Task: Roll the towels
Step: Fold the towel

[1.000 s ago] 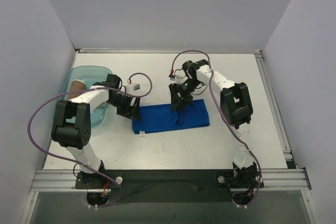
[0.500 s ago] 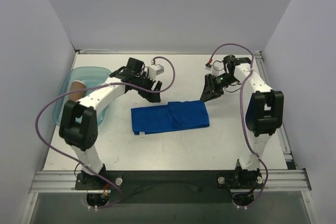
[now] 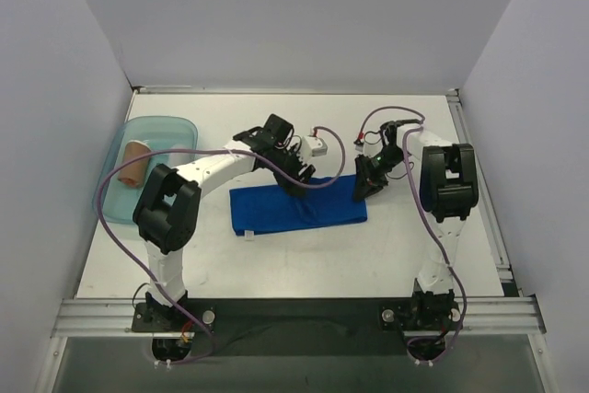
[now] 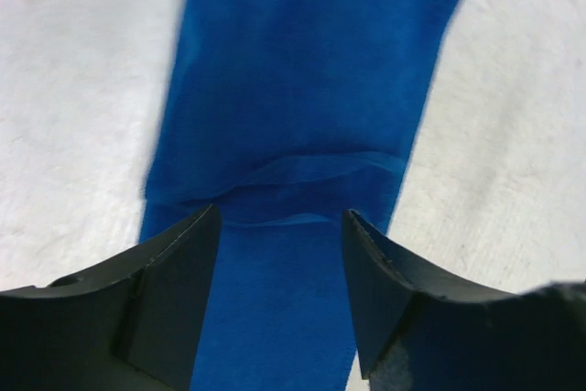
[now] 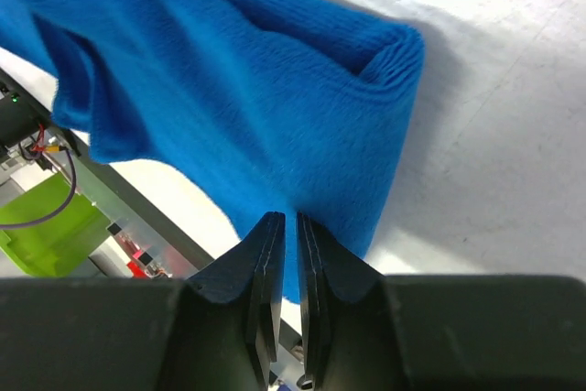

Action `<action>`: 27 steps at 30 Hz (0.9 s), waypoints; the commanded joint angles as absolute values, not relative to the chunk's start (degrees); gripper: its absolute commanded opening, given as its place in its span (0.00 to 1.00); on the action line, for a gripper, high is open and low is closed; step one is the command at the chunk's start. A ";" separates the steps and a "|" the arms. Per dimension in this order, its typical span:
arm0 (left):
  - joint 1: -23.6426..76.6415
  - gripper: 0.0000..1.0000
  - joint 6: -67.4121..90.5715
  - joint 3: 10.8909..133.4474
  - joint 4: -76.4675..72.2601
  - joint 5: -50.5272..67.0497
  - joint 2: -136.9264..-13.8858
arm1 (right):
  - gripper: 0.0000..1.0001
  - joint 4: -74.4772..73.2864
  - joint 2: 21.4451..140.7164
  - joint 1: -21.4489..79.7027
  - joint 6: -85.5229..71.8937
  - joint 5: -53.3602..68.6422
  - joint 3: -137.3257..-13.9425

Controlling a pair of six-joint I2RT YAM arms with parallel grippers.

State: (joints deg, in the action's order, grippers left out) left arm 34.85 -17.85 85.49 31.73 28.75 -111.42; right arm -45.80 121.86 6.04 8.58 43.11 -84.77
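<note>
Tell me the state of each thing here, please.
blue towel: folded flat on the table, not rolled yet.
left gripper: open, over the towel's crease.
right gripper: closed on the towel's right end.
tan towel: rolled, lying in the tray.

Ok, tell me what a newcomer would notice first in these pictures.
The blue towel stands out first: a folded strip across the middle of the white table, with both arms bent in over it. The left end effector hangs open above a crease in it, while the right end effector is pinched on its right end. At the far left, a teal tray holds a tan towel.
</note>
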 commanded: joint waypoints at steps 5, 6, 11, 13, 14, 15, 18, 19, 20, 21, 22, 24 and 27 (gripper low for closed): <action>40.34 0.73 -39.26 80.69 31.12 32.87 -106.08 | 0.13 -47.02 122.34 6.15 8.00 42.45 -83.85; 40.95 0.75 -41.55 80.42 31.11 32.52 -106.26 | 0.13 -46.93 122.26 6.15 8.00 42.54 -83.93; 44.29 0.75 -51.76 79.80 30.41 28.14 -107.92 | 0.13 -47.11 121.99 6.07 8.00 42.63 -83.85; 45.08 0.74 -53.96 79.81 30.15 27.25 -108.46 | 0.13 -47.11 121.99 6.15 8.09 42.63 -83.76; 45.61 0.74 -54.40 79.63 29.45 26.90 -108.81 | 0.13 -47.20 122.08 6.15 8.09 42.63 -83.59; 45.79 0.74 -55.19 79.45 28.92 26.37 -108.81 | 0.13 -47.11 121.99 6.15 8.09 42.71 -83.67; 46.14 0.72 -55.89 78.75 27.25 26.19 -108.54 | 0.13 -47.20 122.17 6.15 8.17 42.80 -83.58; 46.23 0.71 -56.25 78.75 27.25 26.19 -108.72 | 0.13 -47.28 122.17 6.15 8.17 42.72 -83.67; 46.32 0.69 -56.69 78.75 27.25 26.10 -108.98 | 0.13 -47.29 122.25 6.15 8.17 42.80 -83.85; 46.41 0.69 -57.39 78.58 27.33 25.67 -109.07 | 0.13 -47.37 122.26 6.15 8.17 42.80 -83.85; 46.41 0.68 -57.74 78.40 27.25 25.66 -109.33 | 0.13 -47.37 122.34 6.15 8.17 42.72 -83.85; 46.41 0.66 -58.62 78.22 27.33 25.49 -110.04 | 0.14 -47.46 122.34 6.07 8.17 42.80 -83.85; 46.41 0.60 -60.02 77.44 27.51 25.75 -110.48 | 0.16 -47.46 122.34 6.15 8.17 42.71 -84.02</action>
State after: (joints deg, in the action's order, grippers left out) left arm 46.19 -56.42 78.46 28.97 25.45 -109.58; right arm -45.17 122.63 6.04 7.97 42.85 -83.88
